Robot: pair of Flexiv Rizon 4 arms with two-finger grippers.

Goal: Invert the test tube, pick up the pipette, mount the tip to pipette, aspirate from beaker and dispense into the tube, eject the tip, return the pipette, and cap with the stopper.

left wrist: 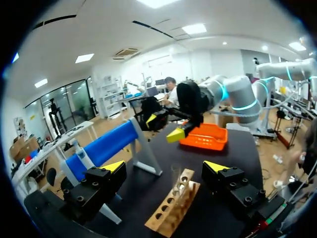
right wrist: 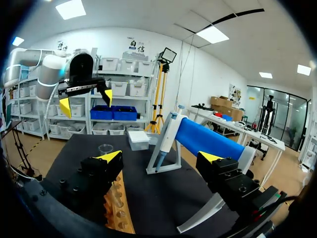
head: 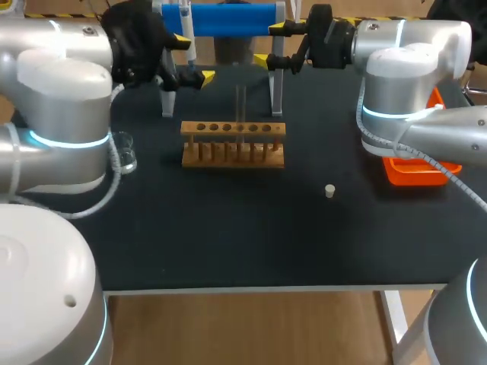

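Observation:
A clear test tube [head: 240,109] stands in the wooden rack [head: 233,144] at mid-table; from the left wrist the tube [left wrist: 177,180] and rack [left wrist: 171,210] lie just ahead of the fingers. The pipette [head: 186,32] hangs on the blue-topped stand [head: 228,19] at the back, and the pipette [right wrist: 166,141] shows ahead of my right gripper. A glass beaker [head: 125,150] sits left of the rack. The small pale stopper [head: 329,191] lies to the rack's right. My left gripper [head: 194,59] [left wrist: 165,166] and right gripper [head: 271,44] [right wrist: 159,157] hover open and empty near the stand, facing each other.
An orange tray [head: 415,169] [left wrist: 205,137] sits at the table's right side under my right arm. A white box [right wrist: 138,140] rests left of the stand, near the beaker [right wrist: 105,148]. The dark table top [head: 228,228] stretches in front of the rack.

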